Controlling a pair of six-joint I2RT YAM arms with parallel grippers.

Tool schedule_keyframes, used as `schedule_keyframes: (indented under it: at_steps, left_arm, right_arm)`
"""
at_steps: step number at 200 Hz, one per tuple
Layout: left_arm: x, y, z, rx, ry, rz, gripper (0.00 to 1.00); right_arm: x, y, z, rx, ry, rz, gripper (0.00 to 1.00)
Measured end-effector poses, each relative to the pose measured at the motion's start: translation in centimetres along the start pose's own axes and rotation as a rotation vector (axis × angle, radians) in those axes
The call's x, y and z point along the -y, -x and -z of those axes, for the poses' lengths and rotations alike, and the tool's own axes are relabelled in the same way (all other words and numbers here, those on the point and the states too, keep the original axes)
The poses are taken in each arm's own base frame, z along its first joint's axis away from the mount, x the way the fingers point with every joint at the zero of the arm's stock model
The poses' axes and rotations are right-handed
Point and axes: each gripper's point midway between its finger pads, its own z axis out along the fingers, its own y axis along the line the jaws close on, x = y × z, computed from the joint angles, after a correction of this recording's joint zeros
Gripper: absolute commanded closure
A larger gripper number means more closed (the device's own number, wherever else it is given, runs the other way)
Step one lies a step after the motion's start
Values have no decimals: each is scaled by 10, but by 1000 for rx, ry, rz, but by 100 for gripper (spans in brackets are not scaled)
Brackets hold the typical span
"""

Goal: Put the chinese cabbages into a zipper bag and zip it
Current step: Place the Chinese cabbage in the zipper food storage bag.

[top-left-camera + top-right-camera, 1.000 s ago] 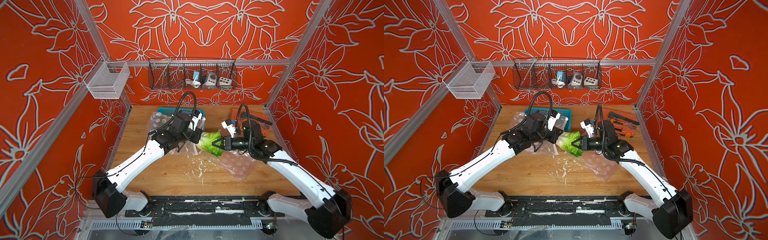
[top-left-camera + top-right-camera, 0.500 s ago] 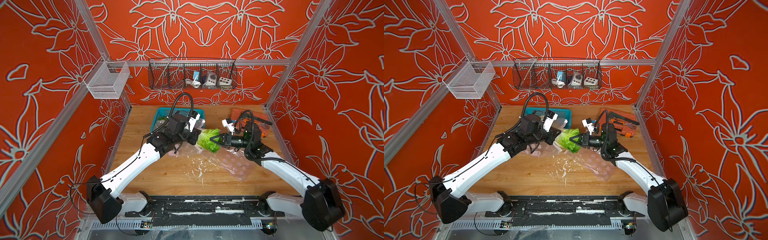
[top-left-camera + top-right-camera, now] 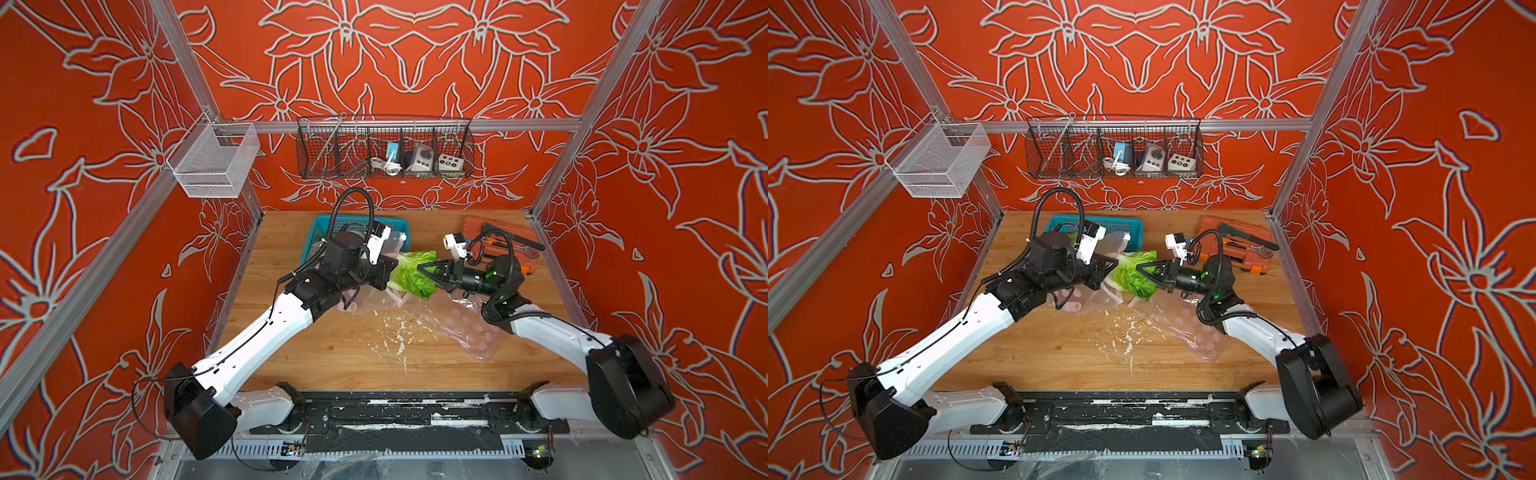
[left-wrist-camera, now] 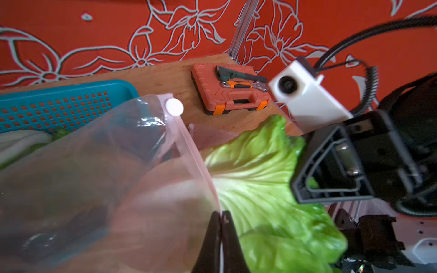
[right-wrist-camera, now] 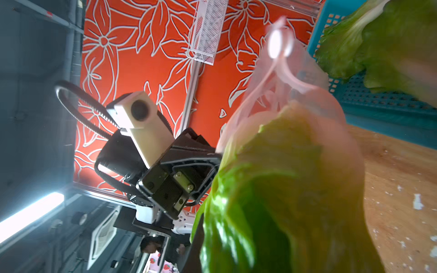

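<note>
1. Green and white, 1 chinese cabbage (image 3: 409, 276) hangs above the wooden table (image 3: 332, 357). It is near the middle, a bit toward 12 o'clock.
2. The right gripper (image 3: 424, 272) comes in from 3 o'clock. It is squeezed tight on the leafy green end.
3. The left gripper (image 4: 220, 219) comes in from 9 o'clock. It is pinched on the pink zip edge of the zipper bag (image 4: 94, 177) and holds that edge up.
4. The bag's mouth is open. The cabbage's white end pokes into it, and in the right wrist view clear plastic lies over part of the head.
5. A round white slider (image 4: 174, 106) sits at one end of the zip.
6. At 11 o'clock stands a teal basket (image 4: 59, 104) with more cabbage (image 4: 21, 141) in it. I cannot tell how many heads.
7. At 1 o'clock lies an orange tool case (image 4: 227, 99) with tools on its lid.
8. At 4 o'clock a clear sheet (image 3: 473, 332) with pink dots lies flat on the wood.
</note>
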Motion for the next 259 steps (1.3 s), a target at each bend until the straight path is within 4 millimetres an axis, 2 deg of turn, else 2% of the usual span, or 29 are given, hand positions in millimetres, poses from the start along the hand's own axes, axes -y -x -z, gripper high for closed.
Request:
schedule_keyframes:
  at_steps: [25, 48, 62, 88, 106, 125, 159, 181, 214, 259]
  left_arm:
    - [9, 11, 5, 40, -39, 16, 100]
    - [3, 11, 7, 41, -39, 29, 100]
    - [-7, 9, 8, 38, -27, 45, 100]
    - [-18, 9, 10, 38, -6, 52, 100]
    - [-21, 9, 11, 30, 5, 39, 100]
    - [-24, 15, 15, 39, 18, 31, 100]
    - [-22, 25, 20, 55, 2, 32, 100]
    - [-20, 21, 20, 42, -10, 41, 100]
    - [-21, 13, 16, 22, -18, 51, 100]
    - [-20, -7, 7, -8, -63, 96, 100]
  right_arm:
    - [24, 1, -3, 4, -27, -57, 100]
    - [36, -4, 2, -3, -120, -44, 100]
    - [29, -8, 4, -19, -175, 14, 100]
    - [0, -12, 6, -49, -211, 163, 100]
    - [-4, -17, 8, -85, -268, 237, 100]
    - [11, -24, 12, -126, -370, 277, 100]
    - [50, -37, 29, -191, -581, 291, 100]
    - [57, -40, 34, -216, -647, 319, 100]
    - [45, -43, 30, -232, -620, 346, 100]
    - [-7, -40, 10, -183, -393, 340, 100]
